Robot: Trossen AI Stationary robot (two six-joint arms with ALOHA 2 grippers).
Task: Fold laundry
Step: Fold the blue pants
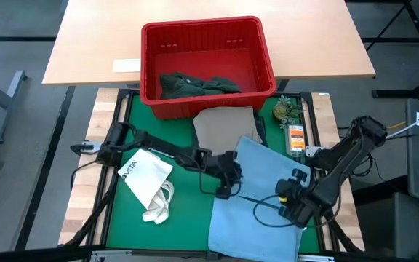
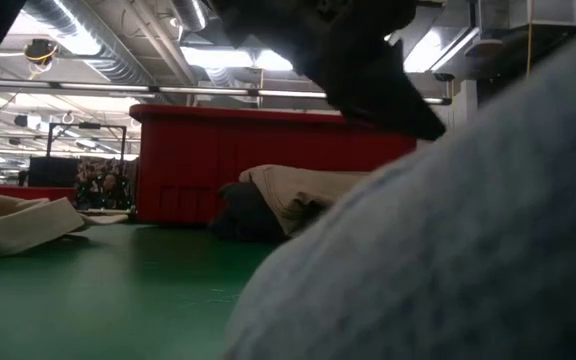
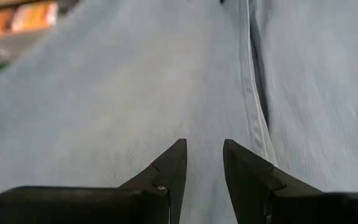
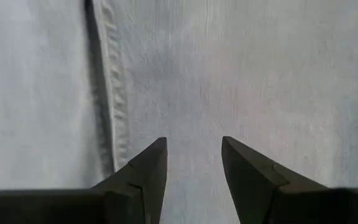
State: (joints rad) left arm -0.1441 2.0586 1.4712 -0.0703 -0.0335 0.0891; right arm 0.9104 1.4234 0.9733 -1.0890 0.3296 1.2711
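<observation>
Two hands are seen low over the light blue piece (image 1: 257, 196), which is spread flat on the green counter (image 1: 184, 211), towards its front right. The left hand (image 1: 228, 182) is placed at the cloth's left edge; in its wrist view the fingers (image 3: 169, 171) are parted by a narrow gap, with pale blue fabric and a stitched seam right beneath them, and nothing is pinched between them. The right hand (image 1: 291, 200) is positioned over the right part of the same cloth, its fingers (image 4: 151, 165) set apart too, blue cloth and a seam line filling the space below. Whether either set of tips is actually touching the fabric cannot be told for sure from these angles.

Behind the blue piece, a beige/khaki piece (image 1: 228, 124) is laid partly under its far edge, reaching back to the red basket (image 1: 260, 54). Inside that basket a dark green-grey piece (image 1: 195, 85) is bunched up against the near wall. Over on the left, a white tote bag (image 1: 148, 178) with black lettering is left lying on the green surface, its loop handles trailing forward. From the low camera, the blue cloth (image 2: 448, 250) is seen looming large at the right, the khaki fold (image 2: 303, 190) is humped in front of the red basket (image 2: 198, 160), and a dark arm is hung overhead.
</observation>
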